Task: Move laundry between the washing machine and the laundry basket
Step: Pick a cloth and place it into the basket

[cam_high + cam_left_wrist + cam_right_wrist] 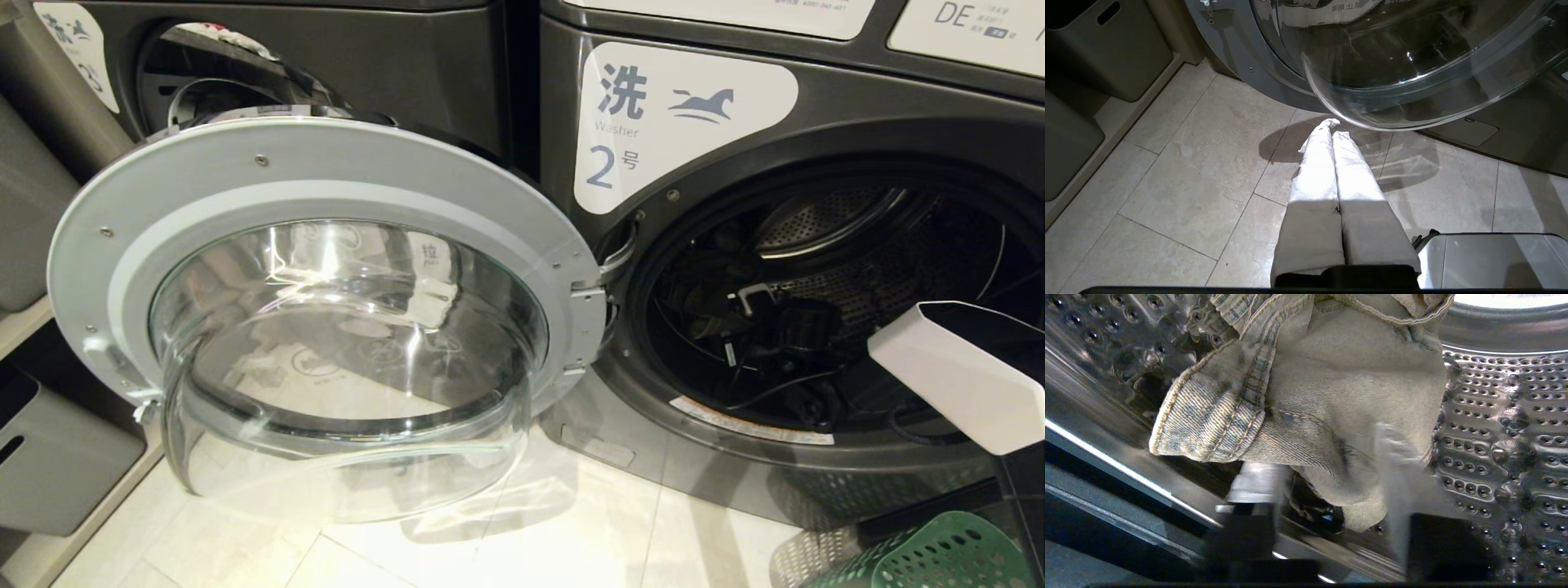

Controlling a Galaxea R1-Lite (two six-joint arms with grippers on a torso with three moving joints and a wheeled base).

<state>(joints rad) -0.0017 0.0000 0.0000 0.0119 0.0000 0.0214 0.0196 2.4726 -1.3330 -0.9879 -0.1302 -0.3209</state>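
Pale stone floor tiles (1180, 171) run under the washing machine (686, 122), whose door (326, 318) hangs wide. Right gripper (1327, 486) is inside the perforated drum (1494, 428) – its fingers (1257, 482) straddle the laundry (1331, 396); whether they pinch it I cannot tell. Left gripper (1333, 126), pressed together, hangs over the tiles – laundry basket (939, 555) at the washer's foot
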